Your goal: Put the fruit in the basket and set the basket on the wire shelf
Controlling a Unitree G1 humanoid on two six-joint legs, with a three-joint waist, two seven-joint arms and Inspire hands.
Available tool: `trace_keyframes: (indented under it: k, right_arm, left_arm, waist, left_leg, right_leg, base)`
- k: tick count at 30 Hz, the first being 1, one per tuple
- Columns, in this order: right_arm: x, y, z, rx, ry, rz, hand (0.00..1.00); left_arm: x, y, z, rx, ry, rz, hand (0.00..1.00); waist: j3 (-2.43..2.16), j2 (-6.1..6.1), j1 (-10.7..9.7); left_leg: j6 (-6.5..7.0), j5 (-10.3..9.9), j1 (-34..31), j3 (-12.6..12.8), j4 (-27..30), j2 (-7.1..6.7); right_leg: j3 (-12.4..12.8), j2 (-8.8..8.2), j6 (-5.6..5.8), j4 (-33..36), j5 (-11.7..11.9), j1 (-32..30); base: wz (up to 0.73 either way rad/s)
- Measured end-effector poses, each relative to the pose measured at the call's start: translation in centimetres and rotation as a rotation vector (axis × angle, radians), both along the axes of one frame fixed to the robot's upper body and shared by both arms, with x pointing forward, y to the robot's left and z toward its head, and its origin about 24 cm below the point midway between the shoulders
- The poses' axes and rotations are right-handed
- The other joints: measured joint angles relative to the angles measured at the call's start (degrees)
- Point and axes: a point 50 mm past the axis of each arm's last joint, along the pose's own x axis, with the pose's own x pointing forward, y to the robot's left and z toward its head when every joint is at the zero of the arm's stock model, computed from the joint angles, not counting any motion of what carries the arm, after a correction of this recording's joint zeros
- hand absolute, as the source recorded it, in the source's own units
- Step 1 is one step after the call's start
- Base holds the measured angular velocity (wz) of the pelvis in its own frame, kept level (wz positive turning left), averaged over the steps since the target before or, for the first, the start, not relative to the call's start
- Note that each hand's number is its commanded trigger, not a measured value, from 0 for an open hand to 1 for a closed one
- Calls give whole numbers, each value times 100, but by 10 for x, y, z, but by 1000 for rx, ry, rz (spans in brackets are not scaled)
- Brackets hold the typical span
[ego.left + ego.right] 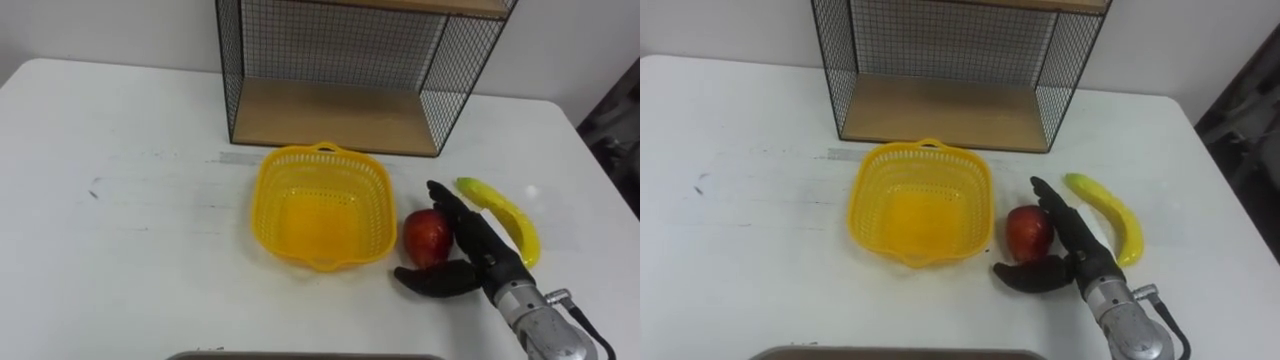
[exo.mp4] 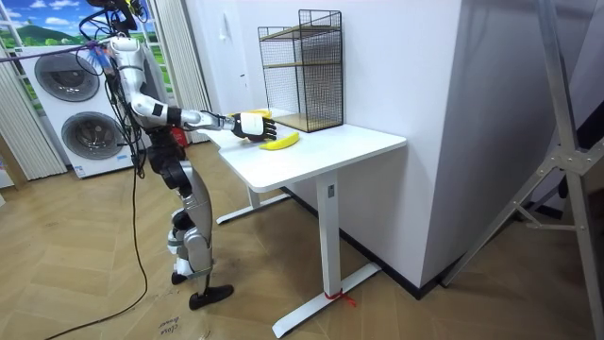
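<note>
A red round apple [image 1: 425, 236] lies on the white table [image 1: 120, 240], just beside the yellow plastic basket [image 1: 270, 205]. The basket has nothing in it. It sits in front of the black wire shelf [image 1: 330, 40], which has a brown wooden board [image 1: 330, 115] at the bottom.

The robot's black right hand [image 1: 487, 252] is at the apple. Its fingers [image 1: 452, 208] are straight and lie along the side of the apple away from the basket. Its thumb [image 1: 430, 279] reaches across the near side of the apple. The hand is spread out, not squeezed round the fruit.

A long yellow banana [image 1: 505, 215] lies on the table on the far side of the hand from the apple.

In the room view the robot stands at the long side of the table with its right arm held out over it. Two white washing machines [image 2: 71, 113] stand behind it.
</note>
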Motion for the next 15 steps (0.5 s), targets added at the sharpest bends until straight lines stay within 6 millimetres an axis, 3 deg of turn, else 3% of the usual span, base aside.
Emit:
trace_keyframes:
  k: [6, 15]
  right_arm:
    - [12, -14, 0, -42, -13, -90, 100]
    - [12, -17, 2, -52, -33, -116, 100]
  left_arm:
    - [-1, 0, 0, -1, 4, -1, 0]
    - [0, 0, 0, 1, 0, -7, 0]
  waist:
    - [1, 0, 7]
    - [-1, -36, 1]
  left_leg:
    - [0, 0, -9, -60, 0, 1]
    - [0, 0, -65, -124, -3, -2]
  right_leg:
    - [-53, 0, 0, -11, -1, 13]
    - [-176, -19, 2, -23, -1, -10]
  base:
    - [4]
    - [3]
